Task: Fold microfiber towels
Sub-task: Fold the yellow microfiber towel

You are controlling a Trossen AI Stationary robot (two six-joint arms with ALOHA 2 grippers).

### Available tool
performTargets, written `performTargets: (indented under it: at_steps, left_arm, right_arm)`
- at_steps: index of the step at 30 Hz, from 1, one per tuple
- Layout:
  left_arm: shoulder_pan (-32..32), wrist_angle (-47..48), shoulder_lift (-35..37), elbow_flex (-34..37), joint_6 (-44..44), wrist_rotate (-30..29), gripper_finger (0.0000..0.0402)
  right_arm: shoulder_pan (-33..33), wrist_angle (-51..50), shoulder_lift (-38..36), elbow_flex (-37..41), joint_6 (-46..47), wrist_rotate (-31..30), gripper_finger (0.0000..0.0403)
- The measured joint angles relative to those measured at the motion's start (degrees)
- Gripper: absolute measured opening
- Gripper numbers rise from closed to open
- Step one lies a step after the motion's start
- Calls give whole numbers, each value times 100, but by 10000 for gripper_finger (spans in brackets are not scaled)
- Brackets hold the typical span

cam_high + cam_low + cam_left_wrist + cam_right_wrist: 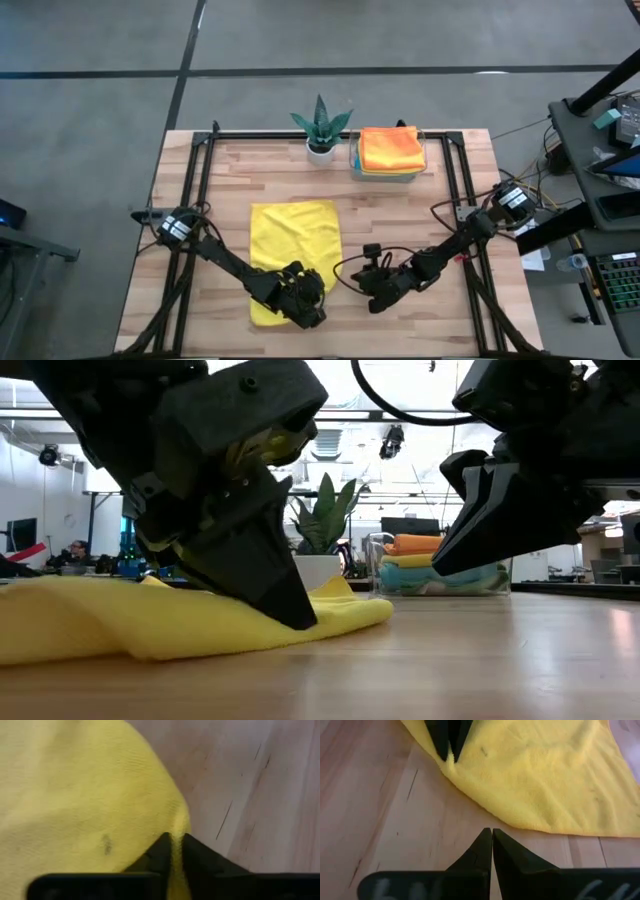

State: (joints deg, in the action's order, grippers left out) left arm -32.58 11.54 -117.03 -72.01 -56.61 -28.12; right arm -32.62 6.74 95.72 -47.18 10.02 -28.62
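The wooden tabletop (400,220) carries a yellow towel (295,240) spread flat left of centre, its near right corner reaching the front. Over that corner sits the left claw (305,300), at the end of an arm stretching in from the left edge. In the left wrist view its fingers (162,852) have drawn nearly together with a thin ridge of the yellow cloth pinched between them, right at the towel's edge where it meets bare wood. From the low view the same claw (285,605) presses down onto the cloth, which bunches up a little around it.

The right claw (378,295) hangs just to the right of the towel, over bare wood and not touching it. Its fingers (482,850) are pressed tight together with nothing in them, and the towel's edge (530,795) lies a short way ahead of the tips.

At the back sits a clear tray (388,170) with an orange towel (390,148) on top; under it I think there is a blue one, though only a sliver shows. A small potted plant (321,125) stands just left of the tray.
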Motion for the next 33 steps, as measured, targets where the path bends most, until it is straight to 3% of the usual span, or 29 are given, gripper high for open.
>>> performTargets:
  at_steps: [2,6,11,14,19,28,33]
  left_arm:
    - [-2,11,63,30,29,20,11]
    - [-4,36,342,44,211,-75,4]
    - [24,179,956,165,305,-411,1]
    - [39,251,1266,250,303,-522,1]
    - [33,294,1691,548,148,-682,0]
    - [37,-181,2091,987,-128,-938,0]
    - [60,-389,2182,1064,-196,-993,0]
  right_arm:
    - [0,1,0,1,-2,0,9]
    - [0,90,19,25,51,2,9]
    - [0,893,293,33,-352,139,19]
    - [0,1278,514,-51,-633,89,45]
    - [4,2000,725,-144,-1243,-514,106]
    - [5,3613,854,-173,-1577,-146,180]
    - [0,4752,1163,-173,-2508,-134,198]
